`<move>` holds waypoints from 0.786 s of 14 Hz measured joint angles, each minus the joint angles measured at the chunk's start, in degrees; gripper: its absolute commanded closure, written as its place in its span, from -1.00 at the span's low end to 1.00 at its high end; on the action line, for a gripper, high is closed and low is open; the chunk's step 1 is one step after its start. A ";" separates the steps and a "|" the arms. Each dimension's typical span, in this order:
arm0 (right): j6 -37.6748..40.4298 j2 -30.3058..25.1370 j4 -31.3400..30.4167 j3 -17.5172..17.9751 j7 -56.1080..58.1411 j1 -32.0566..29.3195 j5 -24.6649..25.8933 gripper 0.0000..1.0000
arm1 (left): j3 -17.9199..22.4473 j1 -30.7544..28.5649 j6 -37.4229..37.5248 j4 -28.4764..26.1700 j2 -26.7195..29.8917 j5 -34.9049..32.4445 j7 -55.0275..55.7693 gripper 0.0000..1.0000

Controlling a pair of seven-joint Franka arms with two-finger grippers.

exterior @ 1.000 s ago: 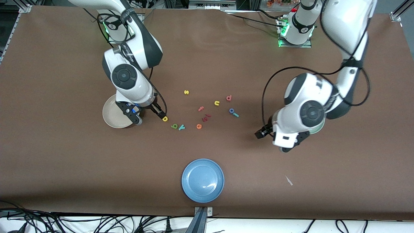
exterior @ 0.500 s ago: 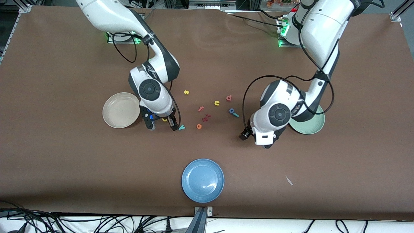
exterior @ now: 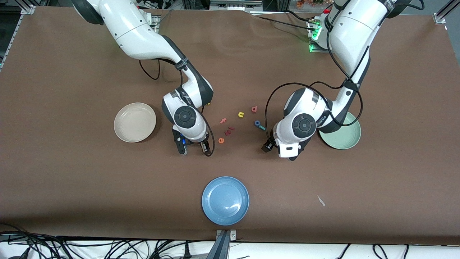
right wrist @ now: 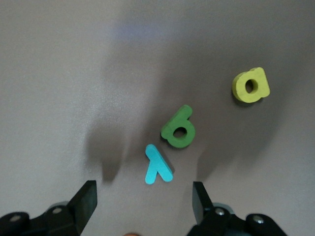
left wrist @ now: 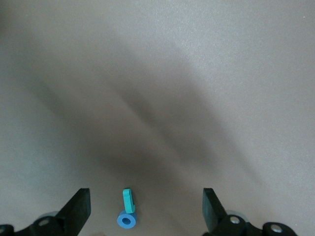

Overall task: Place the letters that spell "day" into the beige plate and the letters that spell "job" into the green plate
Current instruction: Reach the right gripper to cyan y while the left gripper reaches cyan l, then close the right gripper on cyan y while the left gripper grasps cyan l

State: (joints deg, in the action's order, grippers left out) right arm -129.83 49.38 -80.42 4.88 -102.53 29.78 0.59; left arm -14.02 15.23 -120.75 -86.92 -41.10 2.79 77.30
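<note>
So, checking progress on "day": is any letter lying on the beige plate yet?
No, the beige plate is bare; the teal y lies on the table.

Right gripper (right wrist: 142, 199): bare table between its spread fingers; teal y (right wrist: 157, 164) just ahead, green letter (right wrist: 178, 129) close to it, so a tight approach. Left gripper (left wrist: 145, 209): blue o (left wrist: 127, 220) and teal stroke (left wrist: 128, 198) between its fingers, probably touching; clear mat around.

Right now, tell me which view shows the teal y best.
The right wrist view: the teal y lies in plain sight just ahead of the right gripper, beside the green letter. The front view hides it under the right arm; the left wrist view misses it.
</note>
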 measured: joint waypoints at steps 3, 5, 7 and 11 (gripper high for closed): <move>0.00 0.15 0.01 -0.11 0.00 0.00 0.38 -0.61 | 0.04 0.00 -0.05 -0.31 -0.07 0.01 0.11 -1.00; 0.03 0.24 0.01 -0.26 0.00 0.01 0.76 -0.59 | 0.05 0.00 -0.07 -0.35 -0.11 0.01 0.14 -1.00; 0.04 0.55 0.01 -0.45 0.00 0.00 1.78 -0.43 | 0.05 0.00 -0.07 -0.44 -0.22 0.01 0.15 -1.00; 0.10 0.78 -0.02 -0.47 0.00 0.04 2.17 0.15 | 0.04 0.13 -0.81 -0.49 -0.88 0.01 0.15 -1.00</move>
State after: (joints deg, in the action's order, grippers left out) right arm -129.73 50.15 -80.44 4.41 -102.53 29.82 2.76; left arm -13.98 15.36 -121.56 -87.41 -41.98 2.80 77.46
